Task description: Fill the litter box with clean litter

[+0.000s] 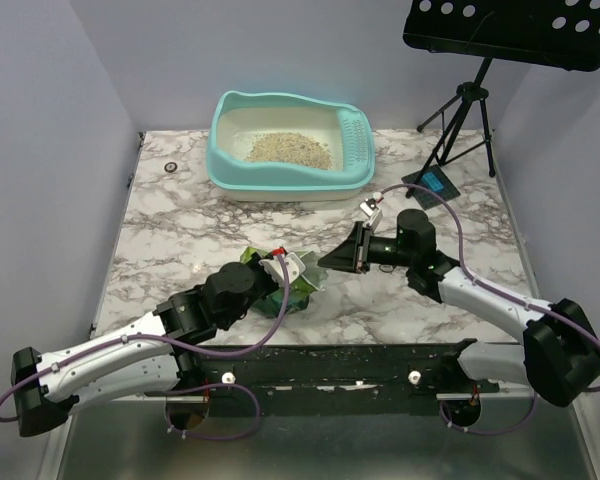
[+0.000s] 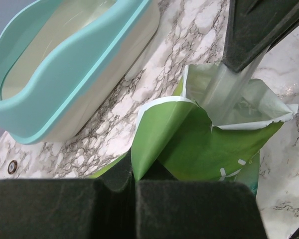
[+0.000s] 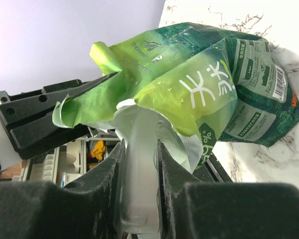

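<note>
The marble table (image 1: 180,230) holds the litter box (image 1: 290,183) by its far edge, the green pouch (image 3: 204,84) nearer the near edge, and a small round thing (image 1: 170,166) by the far left corner.

A white, grey-veined marble-patterned table (image 1: 170,230) spreads beneath the left jaws and the right jaws. Pale lilac walls (image 1: 40,120) rise beyond and left of them. Past the right jaws, on the table's far corner, stands a black perforated music stand on a tripod (image 1: 520,45).

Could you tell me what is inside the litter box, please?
The litter box holds a patch of tan litter and a perforated teal step built into its right end. Its near wall hides the front floor.
</note>
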Controlling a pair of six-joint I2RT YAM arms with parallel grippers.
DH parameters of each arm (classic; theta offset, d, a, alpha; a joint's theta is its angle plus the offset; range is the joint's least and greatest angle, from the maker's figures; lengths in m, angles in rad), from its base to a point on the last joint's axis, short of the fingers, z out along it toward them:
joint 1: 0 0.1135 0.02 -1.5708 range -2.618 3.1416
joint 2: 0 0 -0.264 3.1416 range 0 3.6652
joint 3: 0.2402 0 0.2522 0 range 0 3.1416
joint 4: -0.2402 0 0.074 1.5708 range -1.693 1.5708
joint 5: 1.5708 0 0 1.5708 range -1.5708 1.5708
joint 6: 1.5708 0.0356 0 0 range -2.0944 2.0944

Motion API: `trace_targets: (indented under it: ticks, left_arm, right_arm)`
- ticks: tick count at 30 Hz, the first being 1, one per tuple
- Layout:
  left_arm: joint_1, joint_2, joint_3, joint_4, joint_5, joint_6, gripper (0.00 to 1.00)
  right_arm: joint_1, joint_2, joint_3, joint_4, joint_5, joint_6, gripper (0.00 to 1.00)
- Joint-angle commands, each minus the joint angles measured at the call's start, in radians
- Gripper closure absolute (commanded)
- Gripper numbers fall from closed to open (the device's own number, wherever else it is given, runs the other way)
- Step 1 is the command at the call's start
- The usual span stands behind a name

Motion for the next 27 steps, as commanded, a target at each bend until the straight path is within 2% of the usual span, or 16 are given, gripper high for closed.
trace_targets:
  ticks: [1,13,27]
  left_arm:
    - [-0.021,0.025,-0.018,0.062,0.043,-0.023,1.0]
    - [-0.035,0.085,-0.03,0.071,0.018,-0.017,1.0]
    - [-0.049,0.091,-0.043,0.07,0.014,-0.012,1.0]
  right_arm:
    - [-0.035,-0.09,-0.042,-0.009,-0.019,0.002,0.99]
    - [-0.146,-0.305,-0.164,-0.132,-0.016,-0.015,0.99]
    - [-0.331,-0.489,-0.298,-0.169,-0.114,0.018,0.99]
